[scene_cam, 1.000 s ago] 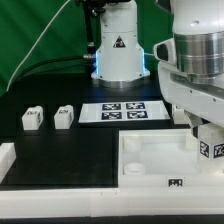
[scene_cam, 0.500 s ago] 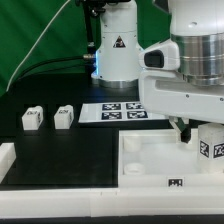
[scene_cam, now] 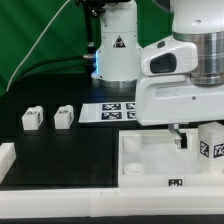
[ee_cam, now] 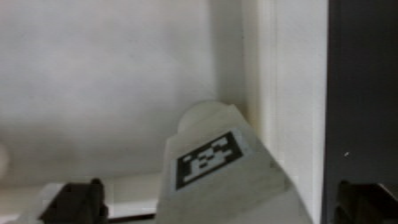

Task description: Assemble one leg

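Observation:
My gripper hangs low over the right part of the large white tray. In the wrist view the gripper is open, with its dark fingertips wide apart. A small white leg with a square tag stands between them on the tray's floor, touching neither. In the exterior view a white tagged leg shows just to the right of the fingers. Two more legs lie on the black table at the exterior view's left.
The marker board lies on the table behind the tray. The robot's white base stands at the back. A white ledge runs along the exterior view's left front. The tray's raised wall runs beside the leg.
The gripper has turned almost in place. Its fingers now show above the tray beside the right-hand leg.

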Available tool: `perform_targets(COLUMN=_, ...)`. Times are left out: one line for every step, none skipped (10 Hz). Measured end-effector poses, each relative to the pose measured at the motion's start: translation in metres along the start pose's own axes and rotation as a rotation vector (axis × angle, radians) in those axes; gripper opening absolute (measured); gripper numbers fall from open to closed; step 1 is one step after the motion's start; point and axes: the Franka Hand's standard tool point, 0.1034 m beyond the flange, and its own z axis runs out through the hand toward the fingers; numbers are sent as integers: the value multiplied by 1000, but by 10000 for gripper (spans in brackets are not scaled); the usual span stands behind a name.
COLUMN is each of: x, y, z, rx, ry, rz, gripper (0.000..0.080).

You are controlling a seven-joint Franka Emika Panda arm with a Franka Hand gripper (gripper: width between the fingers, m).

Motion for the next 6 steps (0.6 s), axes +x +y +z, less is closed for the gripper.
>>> perform_targets(x=0, y=1, z=-1, rx=-12, ry=1, rz=-106, gripper=649)
perform_targets(x=1, y=1, z=-3, rx=-20, ry=2, rz=-201, gripper=649)
perform_targets(x=1, y=1, z=-2, rx=-20, ry=2, rz=-192, gripper=649)
perform_targets(x=1, y=2, z=-1, rx=-20, ry=1, rz=-191, gripper=527)
perform_targets(x=0, y=2, z=-1, rx=-20, ry=0, rz=-191, gripper=391)
perform_targets(x=0, y=2, z=-1, rx=-20, ry=-1, rz=-191, gripper=391)
